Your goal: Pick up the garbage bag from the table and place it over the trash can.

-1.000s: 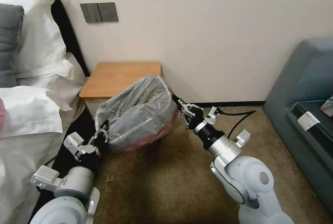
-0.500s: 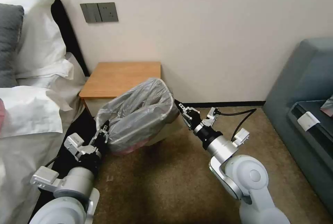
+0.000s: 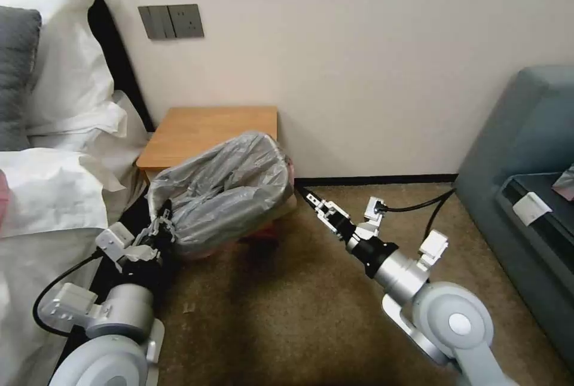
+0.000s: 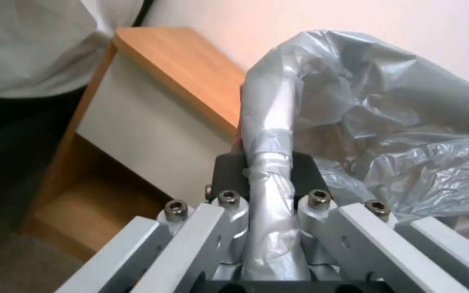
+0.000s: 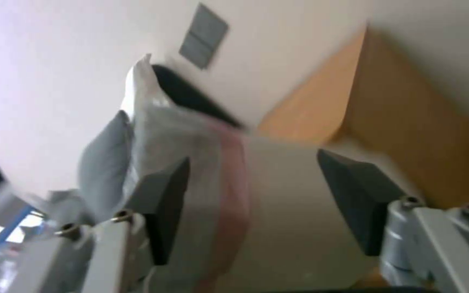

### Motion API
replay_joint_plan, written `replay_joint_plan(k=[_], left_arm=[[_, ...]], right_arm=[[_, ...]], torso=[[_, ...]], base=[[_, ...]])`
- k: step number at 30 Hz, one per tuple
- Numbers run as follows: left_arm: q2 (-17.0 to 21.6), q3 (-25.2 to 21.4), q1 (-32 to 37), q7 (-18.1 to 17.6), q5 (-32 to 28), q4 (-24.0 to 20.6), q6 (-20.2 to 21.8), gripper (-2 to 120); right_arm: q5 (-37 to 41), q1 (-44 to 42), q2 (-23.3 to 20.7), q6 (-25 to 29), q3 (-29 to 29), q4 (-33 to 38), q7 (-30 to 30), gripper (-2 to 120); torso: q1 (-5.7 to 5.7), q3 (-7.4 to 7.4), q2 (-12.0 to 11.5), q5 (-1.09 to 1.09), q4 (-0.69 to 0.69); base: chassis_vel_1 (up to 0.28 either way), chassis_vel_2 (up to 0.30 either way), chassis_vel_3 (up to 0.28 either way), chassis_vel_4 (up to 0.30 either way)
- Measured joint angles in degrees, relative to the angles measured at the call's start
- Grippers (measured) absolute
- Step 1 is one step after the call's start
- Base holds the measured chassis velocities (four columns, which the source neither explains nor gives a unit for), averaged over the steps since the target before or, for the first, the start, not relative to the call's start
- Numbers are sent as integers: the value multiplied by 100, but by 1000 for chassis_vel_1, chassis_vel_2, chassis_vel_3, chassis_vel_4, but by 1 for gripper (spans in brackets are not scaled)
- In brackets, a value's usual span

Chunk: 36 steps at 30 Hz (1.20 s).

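both arms are pale silver-grey with rounded joints, black wrist collars and looping black cables. the left gripper (image 4: 267, 171) and right gripper (image 5: 256, 203) have aluminium linkages, hex screws and dark pads.

Crinkly grey garbage bag (image 3: 224, 192) over trash can (image 3: 289, 202)

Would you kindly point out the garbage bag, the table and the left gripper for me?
garbage bag (image 3: 230, 189): head view, on the crinkled grey plastic at its middle.
table (image 3: 209, 129): head view, on the bare wooden top.
left gripper (image 4: 267, 173): left wrist view, between the fingertips, shut on a twisted strand of bag.
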Motion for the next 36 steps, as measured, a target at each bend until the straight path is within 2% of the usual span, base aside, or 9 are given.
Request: replay_joint_plan(k=[6,7,10,14,15,17,21,32,36], left_arm=[[86,58,25,201,690,159,-78,6],[126,87,51,266,943,215,-96,6],[167,135,87,336,1239,272,-104,6],[188,163,160,605,1872,371,-157,6],[188,163,160,605,1872,371,-157,6],[188,158,207,728,2201,420,-165,6],[187,117,257,967,2690,506,-271,6],[184,63,347,1423,3349,537,-389,6],[137,70,372,1483,3491,548,-443,6]], right_arm=[[-614,472,-537,233,76,409,-285,85],[-767,835,-820,222,-68,473,-482,91],[-1014,1523,-1175,20,-576,409,-662,89],[-2211,3000,-1534,-214,-2121,13,-1049,70],[-2211,3000,-1534,-214,-2121,13,-1049,70],[-2957,3861,-1547,-336,-3151,-198,-1226,58],[-3813,4580,-1479,-258,-4100,-633,-1636,44],[-5308,5489,-1103,-552,-5049,-1424,-2324,5],[-5473,5610,-973,-689,-5244,-1593,-2315,0]], torso=[[0,0,0,-1,0],[0,0,0,-1,1],[0,0,0,-1,1],[0,0,0,0,1],[0,0,0,0,1],[0,0,0,-2,3],[0,1,0,-2,1],[0,1,0,-2,2],[1,0,0,-2,1]], base=[[0,0,0,0],[0,0,0,0],[0,0,0,0],[0,0,0,0],[0,0,0,0],[0,0,0,0],[0,0,0,0],[0,0,0,0],[0,0,0,0]])
